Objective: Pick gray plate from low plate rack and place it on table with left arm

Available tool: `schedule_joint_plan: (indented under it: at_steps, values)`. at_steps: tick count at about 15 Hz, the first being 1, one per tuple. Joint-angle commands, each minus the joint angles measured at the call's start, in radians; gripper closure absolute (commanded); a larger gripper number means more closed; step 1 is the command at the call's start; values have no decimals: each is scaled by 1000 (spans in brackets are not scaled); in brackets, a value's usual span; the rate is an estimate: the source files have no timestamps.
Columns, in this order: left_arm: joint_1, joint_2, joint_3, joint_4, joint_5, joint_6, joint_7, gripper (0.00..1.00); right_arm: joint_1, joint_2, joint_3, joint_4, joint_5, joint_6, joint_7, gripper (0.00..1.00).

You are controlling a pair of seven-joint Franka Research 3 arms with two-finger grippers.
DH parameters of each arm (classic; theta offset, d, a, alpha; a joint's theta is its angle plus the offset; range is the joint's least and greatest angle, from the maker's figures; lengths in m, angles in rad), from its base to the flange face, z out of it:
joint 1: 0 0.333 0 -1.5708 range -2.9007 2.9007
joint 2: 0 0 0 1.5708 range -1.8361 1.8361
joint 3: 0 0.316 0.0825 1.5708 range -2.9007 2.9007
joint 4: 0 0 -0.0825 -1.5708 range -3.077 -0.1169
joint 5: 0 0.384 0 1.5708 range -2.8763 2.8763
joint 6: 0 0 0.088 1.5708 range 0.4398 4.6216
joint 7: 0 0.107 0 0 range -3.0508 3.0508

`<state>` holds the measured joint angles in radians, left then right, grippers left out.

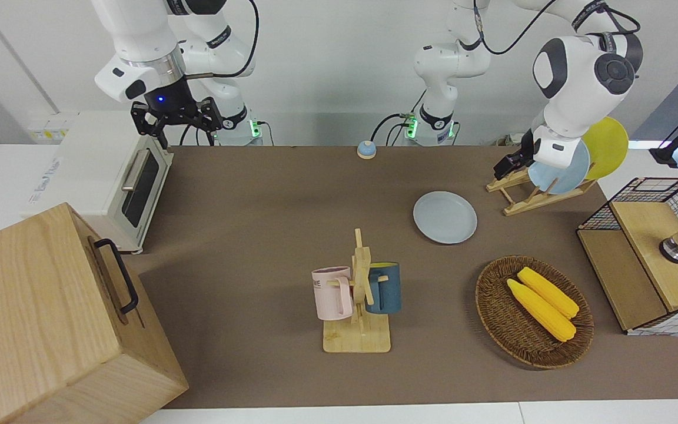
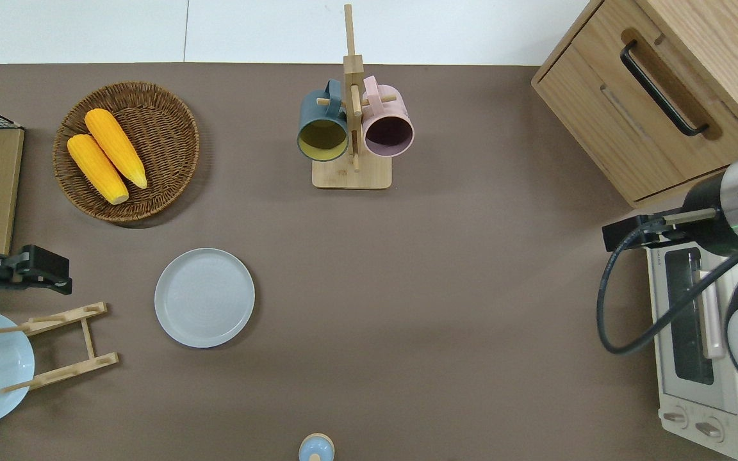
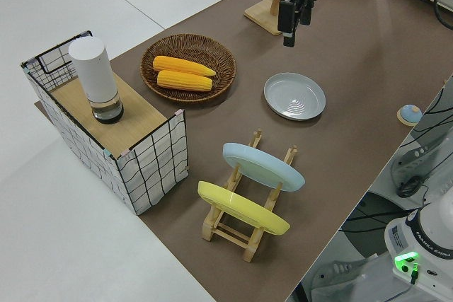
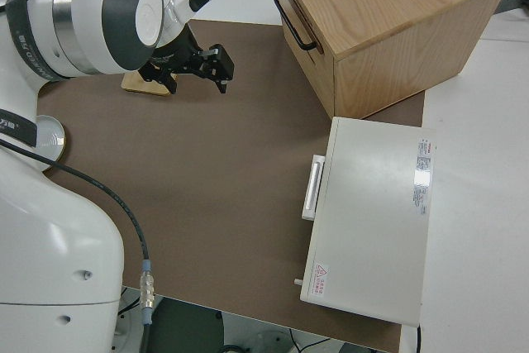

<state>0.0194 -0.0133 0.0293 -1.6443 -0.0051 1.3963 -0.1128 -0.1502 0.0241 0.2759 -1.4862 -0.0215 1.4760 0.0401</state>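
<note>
The gray plate (image 1: 445, 217) lies flat on the table (image 1: 256, 235), beside the low plate rack (image 1: 527, 199) and toward the table's middle; it also shows in the overhead view (image 2: 204, 298) and the left side view (image 3: 294, 96). My left gripper (image 2: 52, 275) is open and empty, up in the air over the table just off the low plate rack's (image 2: 61, 346) pegs, apart from the plate. It shows in the front view (image 1: 505, 168) and the left side view (image 3: 291, 22). My right gripper (image 1: 177, 118) is parked and open.
A light-blue plate (image 1: 559, 171) and a yellow plate (image 1: 607, 147) stand in the rack. A wicker basket (image 1: 495, 318) holds two corn cobs. A mug stand (image 1: 359, 294), a wire crate (image 1: 645, 253), a wooden cabinet (image 1: 50, 318), a toaster oven (image 1: 109, 176) and a small bell (image 1: 366, 149) are on the table.
</note>
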Motion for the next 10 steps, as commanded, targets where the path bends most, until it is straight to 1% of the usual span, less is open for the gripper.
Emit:
schedule_joint_plan:
  at_steps: [1, 2, 4, 6, 8, 10]
  values:
    - [1, -10, 14, 81, -29, -85, 134, 17, -19, -1, 16, 9, -1, -14, 12, 17]
    - [1, -10, 17, 87, -35, -88, 140, 17, -19, -3, 17, 9, -1, -14, 12, 17]
    - [1, -8, 17, 89, -81, -83, 121, 13, -19, -1, 17, 9, -1, -14, 12, 17]
    - [-1, -7, 23, 89, -96, -76, 93, 7, -19, -3, 16, 9, -1, -13, 12, 17]
    - [-16, -7, 79, 89, -148, -76, 85, 7, -19, -3, 17, 9, -1, -14, 12, 17]
    - [-21, -7, 81, 89, -87, -71, 76, 7, -19, -3, 17, 9, -1, -14, 12, 17]
